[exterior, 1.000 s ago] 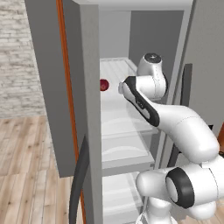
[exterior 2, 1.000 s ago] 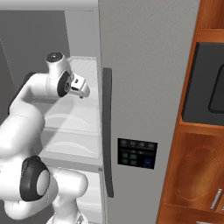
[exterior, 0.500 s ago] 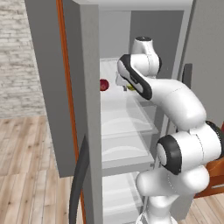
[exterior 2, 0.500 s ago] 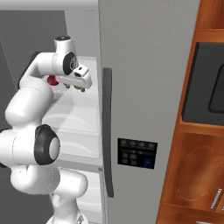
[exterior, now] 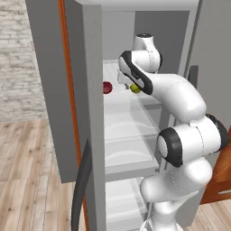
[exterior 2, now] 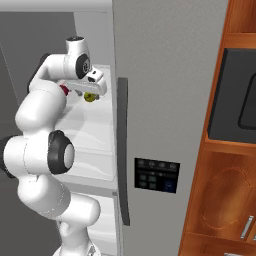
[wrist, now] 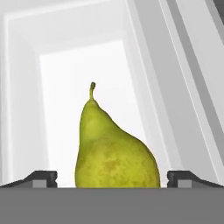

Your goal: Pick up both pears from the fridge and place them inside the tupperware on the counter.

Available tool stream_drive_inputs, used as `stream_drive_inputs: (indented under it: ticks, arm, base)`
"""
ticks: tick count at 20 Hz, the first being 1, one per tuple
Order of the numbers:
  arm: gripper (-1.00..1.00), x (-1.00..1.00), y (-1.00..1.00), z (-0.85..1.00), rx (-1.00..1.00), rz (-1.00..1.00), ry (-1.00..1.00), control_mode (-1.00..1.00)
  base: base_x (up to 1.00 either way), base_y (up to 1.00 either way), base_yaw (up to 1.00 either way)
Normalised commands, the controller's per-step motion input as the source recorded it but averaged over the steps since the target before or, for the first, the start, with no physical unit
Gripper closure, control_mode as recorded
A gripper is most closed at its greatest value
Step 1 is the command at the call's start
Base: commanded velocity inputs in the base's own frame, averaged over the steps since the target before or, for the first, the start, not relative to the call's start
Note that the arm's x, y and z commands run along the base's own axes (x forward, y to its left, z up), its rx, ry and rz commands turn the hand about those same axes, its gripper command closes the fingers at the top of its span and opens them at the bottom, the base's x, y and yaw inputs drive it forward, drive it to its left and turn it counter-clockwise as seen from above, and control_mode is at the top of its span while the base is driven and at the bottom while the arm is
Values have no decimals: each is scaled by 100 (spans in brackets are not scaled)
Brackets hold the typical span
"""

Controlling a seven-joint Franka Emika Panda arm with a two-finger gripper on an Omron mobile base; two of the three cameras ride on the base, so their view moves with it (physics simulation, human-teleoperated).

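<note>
We see the fridge (exterior: 90, 135) standing open, its long dark handle (exterior 2: 122, 150) running down the door edge, and our arm (exterior: 176, 97) reaching in over the upper white shelf (exterior: 122, 101). On that shelf a pear (wrist: 111, 151) lies on its side, right in front of the hand; from the base cameras it peeks out yellow-green just under the wrist (exterior: 135, 88). Our gripper (wrist: 112, 177) is spread wide, a dark fingertip (wrist: 41, 178) on each side of the pear's base, clear of the fruit, grasping nothing. A dark red fruit (exterior: 107, 87) sits on the same shelf, near the pear, toward the fridge's left wall.
</note>
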Motion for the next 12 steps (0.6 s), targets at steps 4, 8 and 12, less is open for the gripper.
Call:
stream_drive_inputs:
  ticks: [4,8,12]
  arm:
    - [-100,37,0,-22,0,0,0,-100]
    - [-100,24,0,-22,0,0,0,-100]
    - [-100,-15,0,-31,-1,0,0,-100]
  base:
    - [0,0,0]
    - [0,0,0]
    - [0,0,0]
